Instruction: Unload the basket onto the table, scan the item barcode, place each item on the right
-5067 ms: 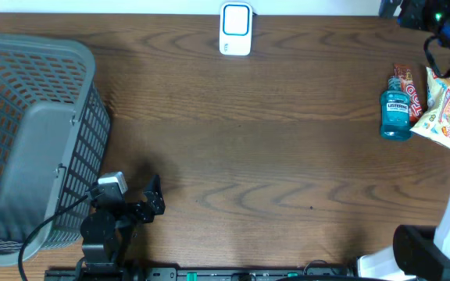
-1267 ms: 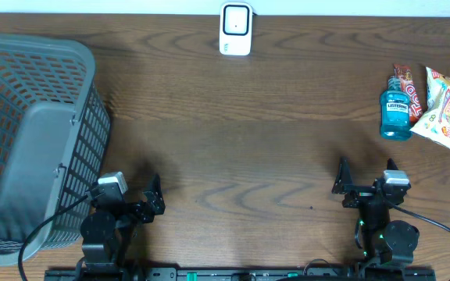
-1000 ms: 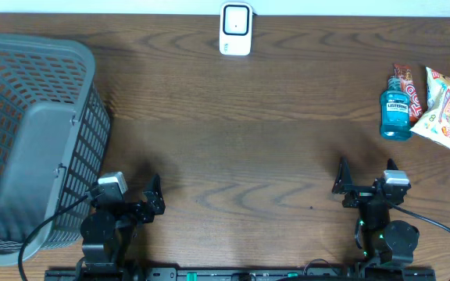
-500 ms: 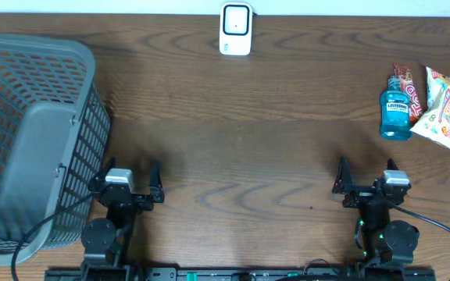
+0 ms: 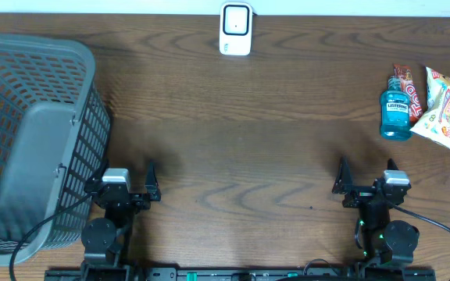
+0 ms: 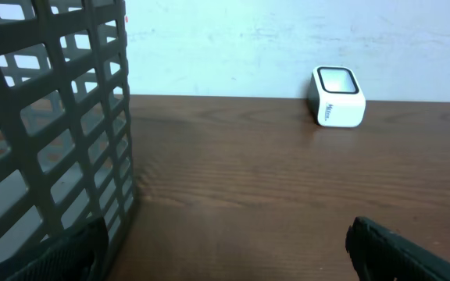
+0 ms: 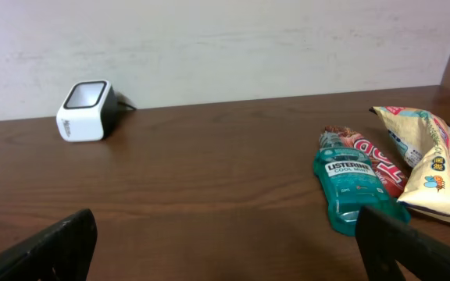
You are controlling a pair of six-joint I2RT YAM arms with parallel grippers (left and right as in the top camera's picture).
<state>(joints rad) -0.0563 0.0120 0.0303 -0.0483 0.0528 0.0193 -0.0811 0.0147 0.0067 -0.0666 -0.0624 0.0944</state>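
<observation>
Grey mesh basket point(image 5: 33, 48) fills the left end. Beside it the left gripper point(image 5: 121, 176) has swung from its earlier slant to face straight ahead, jaws wide and empty. A white scanner point(image 5: 235, 29) sits centre, at the far edge. The right gripper point(image 5: 366, 168) has come down over the table, gaping, holding nothing. Far right, the teal mouthwash bottle point(image 5: 395, 113) lies flat, label up, long axis near-to-far, narrower end toward the white wall, against a red wrapper point(image 5: 409, 87) and snack bag point(image 5: 437, 105). Everything rests on a dark wood-grain table point(image 5: 248, 133).

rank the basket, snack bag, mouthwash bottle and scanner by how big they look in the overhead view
1. basket
2. snack bag
3. mouthwash bottle and scanner: about alike, no clear order
</observation>
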